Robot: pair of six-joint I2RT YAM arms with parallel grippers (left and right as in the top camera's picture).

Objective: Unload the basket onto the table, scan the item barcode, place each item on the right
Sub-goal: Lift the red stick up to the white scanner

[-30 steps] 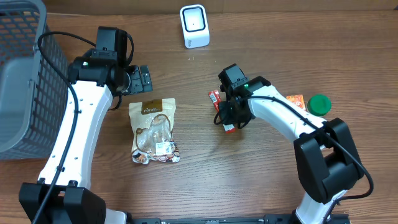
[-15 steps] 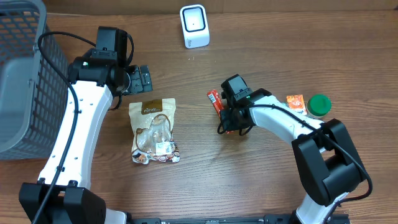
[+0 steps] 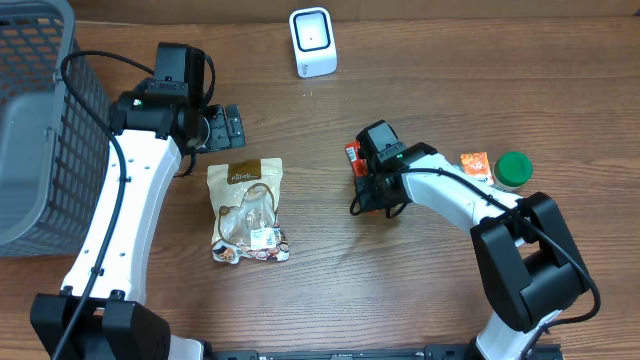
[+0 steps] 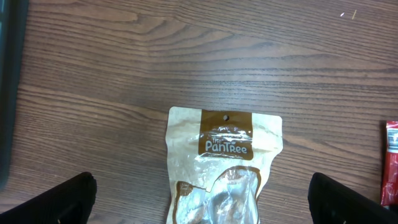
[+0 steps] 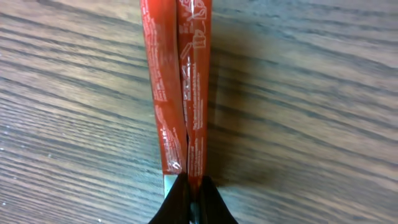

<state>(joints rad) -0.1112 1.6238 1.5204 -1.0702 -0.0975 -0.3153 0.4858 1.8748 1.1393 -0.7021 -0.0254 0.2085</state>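
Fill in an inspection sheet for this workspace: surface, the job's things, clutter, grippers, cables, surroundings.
Surface: wooden table, no spills seen.
Job's things: red packet pinched at one end; white scanner upright at the far edge; brown snack pouch lying flat, untouched.
Clutter: orange packet and green round lid, side by side at the right.
Grippers: left gripper open wide above the pouch, holding nothing; right gripper shut on the red packet.
Cables: black cable looping over the left arm; another black loop at the right wrist.
Surroundings: grey mesh basket at the left edge.
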